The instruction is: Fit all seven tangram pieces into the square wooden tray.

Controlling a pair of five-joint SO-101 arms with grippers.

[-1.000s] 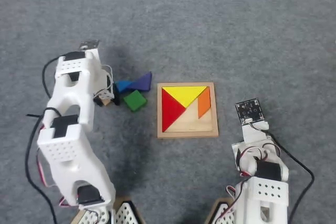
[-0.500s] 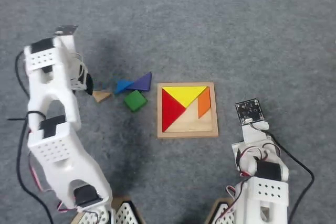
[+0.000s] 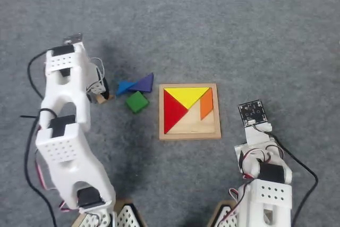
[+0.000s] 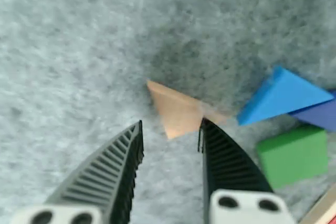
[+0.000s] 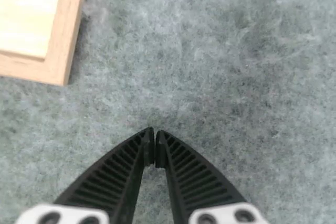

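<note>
Grippers first: L gripper (image 4: 170, 124) hung open over the grey mat (image 3: 239, 41), fingers spread, nothing clamped. Tan triangle (image 4: 178, 111) lay flat on the mat right at its fingertips, one corner reaching into the gap btwn them. One fingertip overlapped the piece's edge, but contact couldn't be told. Just past the tan triangle, on that same finger's side, sat the blue triangle (image 4: 281, 98), close to the tan one, w/ the purple piece (image 4: 321, 118) butting its far end. Green square (image 4: 291, 156) lay beside that finger, apart from the tan triangle and near the blue one. So 4 pieces were loose on the mat, all near the L gripper and outside the tray (image 3: 189, 134). Tray sat farther from the L gripper, beyond the green square, btwn the two arms. Inside it were the red triangle (image 3: 172, 111) on the side nearest the L gripper, yellow triangle (image 3: 186, 95) along the far rim, and orange parallelogram (image 3: 206, 104) on the side toward the R gripper; rest of the tray floor was bare wood. R gripper (image 5: 154, 148) was pinched closed on nothing, tips together, pointed down at the mat. A corner of the tray's rim was a bit ahead of it and off to one side, not touching.
</note>
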